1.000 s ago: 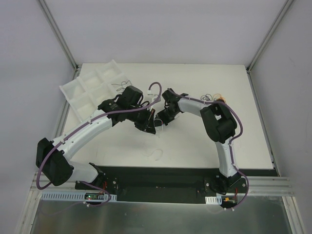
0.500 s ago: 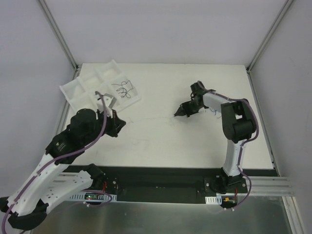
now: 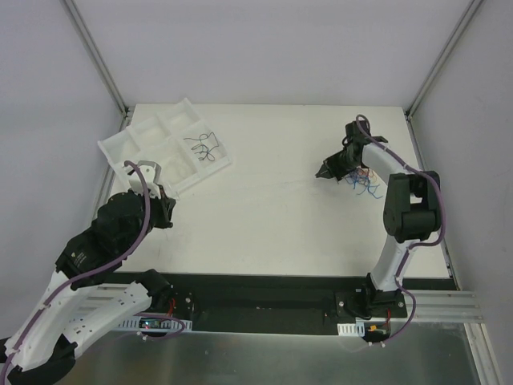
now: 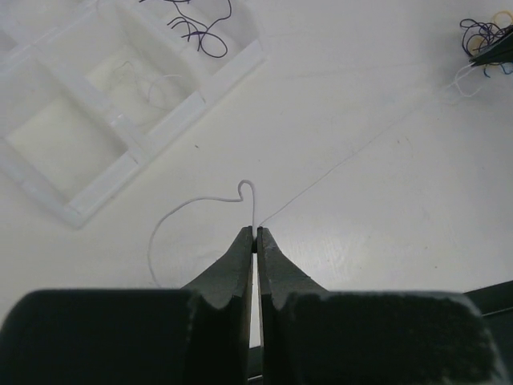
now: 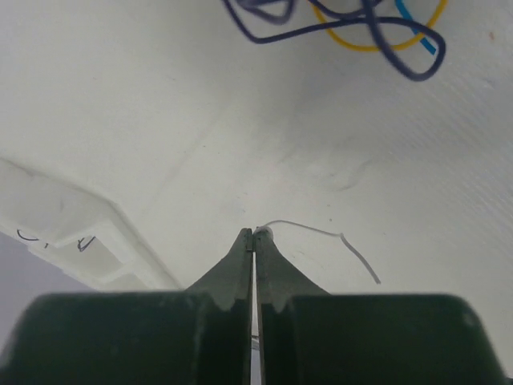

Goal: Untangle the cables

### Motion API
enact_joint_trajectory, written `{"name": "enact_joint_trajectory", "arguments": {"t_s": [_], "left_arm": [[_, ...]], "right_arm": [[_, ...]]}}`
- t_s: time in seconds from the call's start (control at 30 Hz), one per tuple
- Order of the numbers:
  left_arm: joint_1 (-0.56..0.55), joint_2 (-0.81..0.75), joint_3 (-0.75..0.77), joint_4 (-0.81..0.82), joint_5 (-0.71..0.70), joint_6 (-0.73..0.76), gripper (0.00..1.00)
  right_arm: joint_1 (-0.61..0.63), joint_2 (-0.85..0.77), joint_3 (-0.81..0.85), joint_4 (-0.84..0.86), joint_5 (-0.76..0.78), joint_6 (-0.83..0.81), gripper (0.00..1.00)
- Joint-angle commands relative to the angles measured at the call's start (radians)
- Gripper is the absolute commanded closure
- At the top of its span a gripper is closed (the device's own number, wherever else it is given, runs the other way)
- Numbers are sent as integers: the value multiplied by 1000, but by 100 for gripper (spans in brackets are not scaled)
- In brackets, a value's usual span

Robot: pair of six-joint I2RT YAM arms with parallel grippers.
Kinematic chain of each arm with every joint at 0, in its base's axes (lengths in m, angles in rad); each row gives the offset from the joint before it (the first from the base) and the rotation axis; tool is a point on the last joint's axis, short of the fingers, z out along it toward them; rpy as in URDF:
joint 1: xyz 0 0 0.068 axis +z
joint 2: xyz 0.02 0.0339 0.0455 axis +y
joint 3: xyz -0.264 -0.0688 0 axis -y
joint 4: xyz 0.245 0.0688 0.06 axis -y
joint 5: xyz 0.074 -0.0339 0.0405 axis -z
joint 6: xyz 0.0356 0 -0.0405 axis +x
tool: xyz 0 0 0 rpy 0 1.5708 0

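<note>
A hair-thin white cable [image 4: 248,184] runs taut across the table between my two grippers. My left gripper [image 4: 256,232] is shut on it near one end, and a loose tail curls off to the left. In the top view the left gripper [image 3: 167,210] is at the left, just below the tray. My right gripper [image 5: 254,233] is shut on the other end, with a short tail [image 5: 353,249] lying to its right. In the top view the right gripper [image 3: 322,173] is at the back right, beside a tangle of purple, orange and blue cables [image 3: 362,180], which also shows in the right wrist view [image 5: 361,28].
A white compartment tray [image 3: 144,132] stands at the back left. One cell holds dark cables [image 3: 200,147], also seen in the left wrist view [image 4: 200,24]. A thin white cable [image 4: 152,80] lies in another cell. The right gripper and tangle [image 4: 481,36] show far right in the left wrist view.
The two grippers were close together at the table's middle. The left has pulled back to the near left, the right to the back right, drawing the white cable out between them.
</note>
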Motion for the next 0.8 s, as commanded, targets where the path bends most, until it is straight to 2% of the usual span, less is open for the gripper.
{"name": "enact_joint_trajectory", "arguments": {"t_s": [0.0, 0.1, 0.2, 0.27, 0.3, 0.4, 0.5, 0.6, 0.77], "left_arm": [[2, -2, 49, -60, -127, 7, 100], [2, -4, 67, -64, -173, 10, 100], [2, 63, 110, -15, -126, 30, 100], [2, 143, 142, 34, -38, 27, 100], [2, 192, 162, 51, -1, 7, 100], [2, 312, 219, 123, 111, -41, 100], [2, 396, 260, 177, 181, -50, 100], [3, 470, 320, 183, 216, -44, 100], [9, 564, 356, 188, 236, -82, 100]], "right_arm": [[-21, -75, 115, -101, 251, -250, 100], [-26, -96, 145, -124, 284, -344, 100], [-3, -86, 162, -104, 81, -410, 95], [49, -64, 176, -134, -21, -464, 83], [83, -66, 172, -145, -38, -491, 70], [146, -139, 109, -152, -56, -547, 46], [146, -233, 11, -99, -112, -568, 34], [148, -276, -14, -122, -181, -629, 29], [148, -322, -39, -201, -147, -693, 29]]}}
